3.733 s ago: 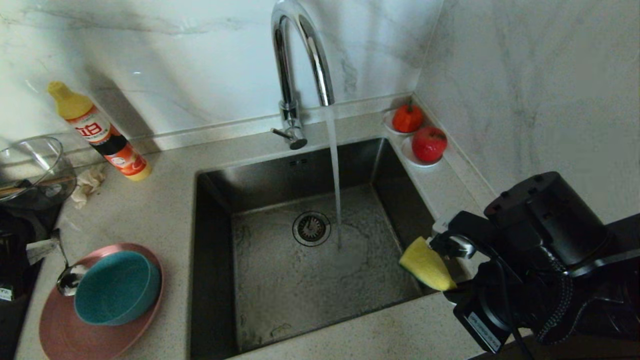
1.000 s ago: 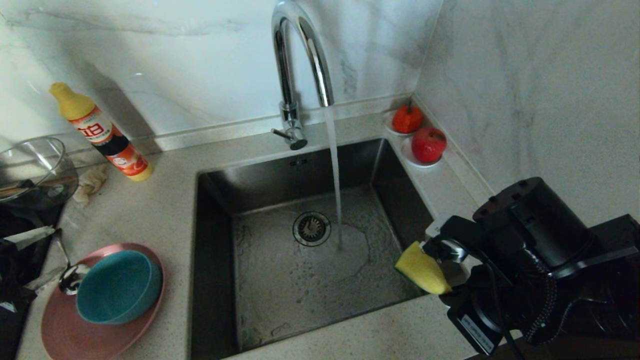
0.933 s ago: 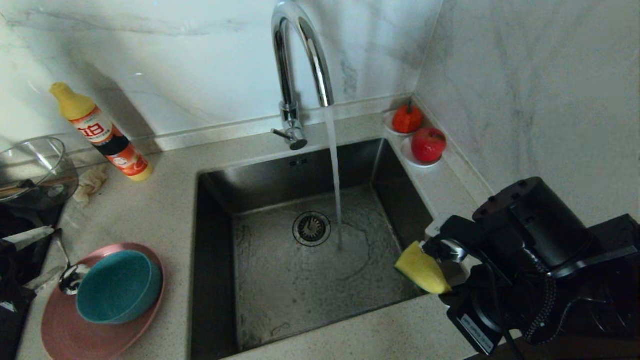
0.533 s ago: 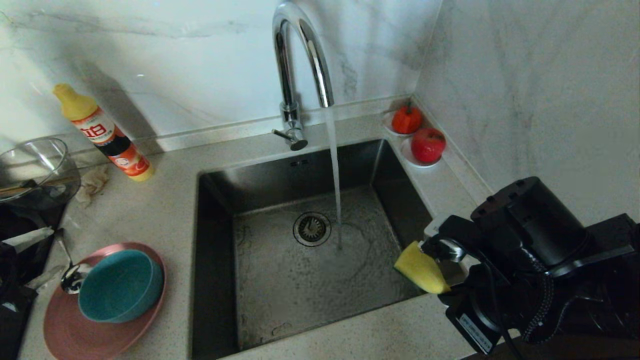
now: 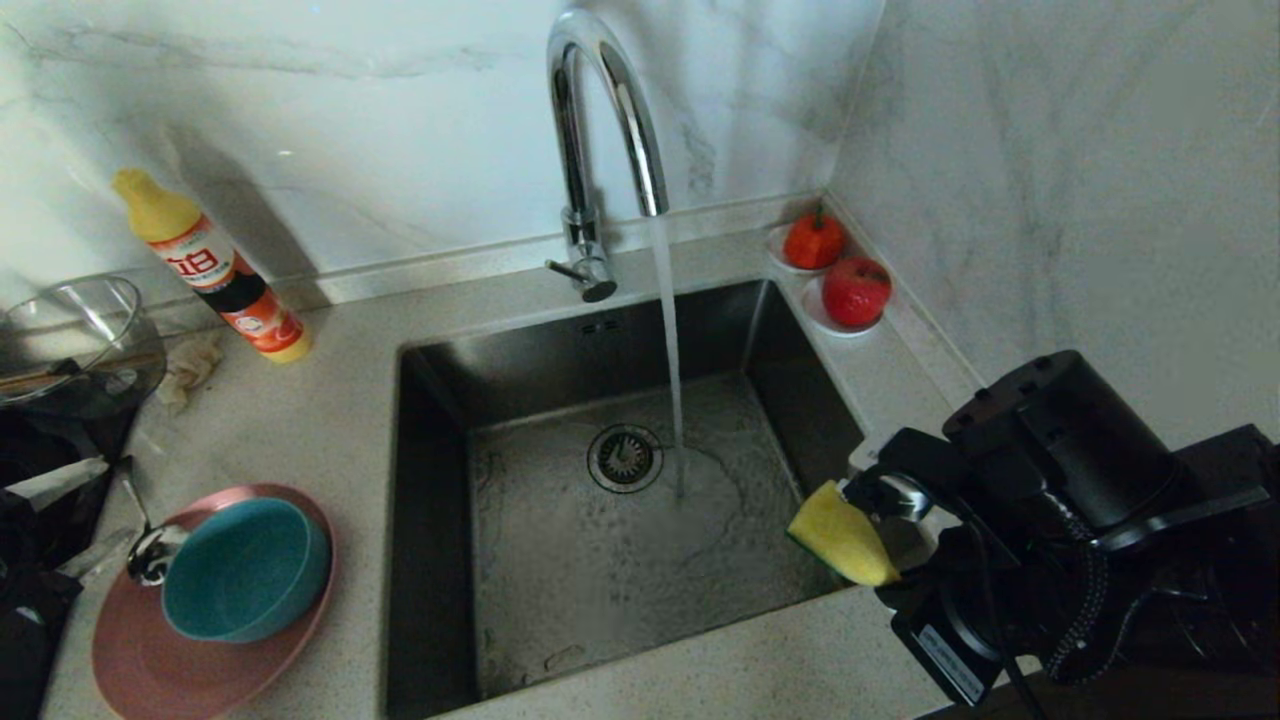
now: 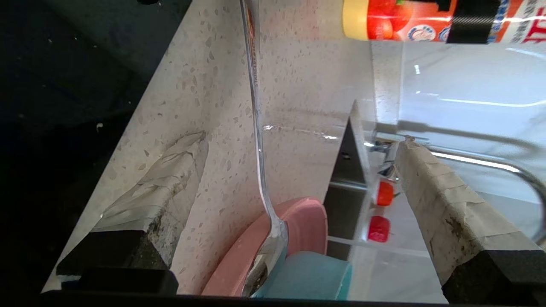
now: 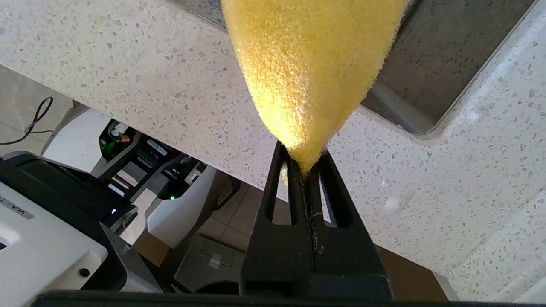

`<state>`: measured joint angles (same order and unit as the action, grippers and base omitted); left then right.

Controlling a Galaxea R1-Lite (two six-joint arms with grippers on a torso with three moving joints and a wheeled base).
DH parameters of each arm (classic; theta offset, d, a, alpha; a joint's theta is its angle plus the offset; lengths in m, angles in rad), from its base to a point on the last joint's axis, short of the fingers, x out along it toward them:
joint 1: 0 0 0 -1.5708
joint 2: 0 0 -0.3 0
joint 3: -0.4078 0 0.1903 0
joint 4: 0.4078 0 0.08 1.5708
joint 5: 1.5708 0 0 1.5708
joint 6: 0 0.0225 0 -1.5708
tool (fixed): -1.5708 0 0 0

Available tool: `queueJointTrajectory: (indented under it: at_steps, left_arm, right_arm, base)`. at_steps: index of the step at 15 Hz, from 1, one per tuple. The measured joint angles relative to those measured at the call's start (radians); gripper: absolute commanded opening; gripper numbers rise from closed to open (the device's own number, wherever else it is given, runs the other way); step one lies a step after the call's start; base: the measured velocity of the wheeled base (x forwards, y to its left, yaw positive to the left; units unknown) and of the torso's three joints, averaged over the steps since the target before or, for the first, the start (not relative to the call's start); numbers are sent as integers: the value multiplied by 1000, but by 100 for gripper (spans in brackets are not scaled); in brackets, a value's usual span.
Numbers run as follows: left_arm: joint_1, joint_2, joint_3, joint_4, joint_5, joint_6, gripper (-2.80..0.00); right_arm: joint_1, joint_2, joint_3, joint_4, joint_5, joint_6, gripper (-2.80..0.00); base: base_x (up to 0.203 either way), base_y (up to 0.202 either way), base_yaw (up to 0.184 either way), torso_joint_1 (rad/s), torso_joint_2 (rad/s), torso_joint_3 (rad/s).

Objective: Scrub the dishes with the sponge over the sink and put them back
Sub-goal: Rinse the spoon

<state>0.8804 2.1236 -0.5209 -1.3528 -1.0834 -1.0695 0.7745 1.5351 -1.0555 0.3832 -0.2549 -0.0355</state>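
The pink plate point(image 5: 130, 650) lies on the counter left of the sink point(image 5: 440, 520), with the teal bowl point(image 5: 245, 570) on it. The silver spoon point(image 5: 150, 552) rests its head on the plate's rim beside the bowl. My left gripper point(image 5: 118, 500) is open at the left edge, its taped fingers point(image 5: 60, 478) either side of the spoon's handle point(image 6: 256, 128), without touching it. The left wrist view shows the left gripper point(image 6: 300, 140), plate point(image 6: 303, 221) and bowl point(image 6: 307, 273). My right gripper point(image 5: 893, 582) is shut on the yellow sponge point(image 5: 840, 535) at the sink's front right corner; right gripper point(image 7: 303, 164), sponge point(image 7: 307, 64).
Water runs from the chrome tap point(image 5: 600, 120) onto the basin floor near the drain point(image 5: 625, 458). An orange bottle point(image 5: 215, 270), a glass bowl point(image 5: 70, 330) and a beige cloth scrap point(image 5: 185, 365) stand back left. Two saucers with red fruit point(image 5: 857, 290) sit in the back right corner.
The left gripper's fingers have come to stand either side of the spoon's handle, staying open. The whole picture has shifted slightly right with the camera. The right gripper keeps the sponge.
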Motion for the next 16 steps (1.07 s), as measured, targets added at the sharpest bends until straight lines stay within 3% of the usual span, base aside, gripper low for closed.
queueJointTrajectory:
  at_steps: [7, 16]
  left_arm:
    - [0, 91, -15, -176, -49, -138, 0]
    - [-7, 138, -69, -171, -59, -162, 0]
  right_arm:
    - [-11, 6, -2, -3, 15, -2, -280]
    - [-19, 16, 4, -3, 22, 1, -280]
  base:
    - [0, 0, 0, 0, 0, 0]
    - [0, 0, 0, 0, 0, 0]
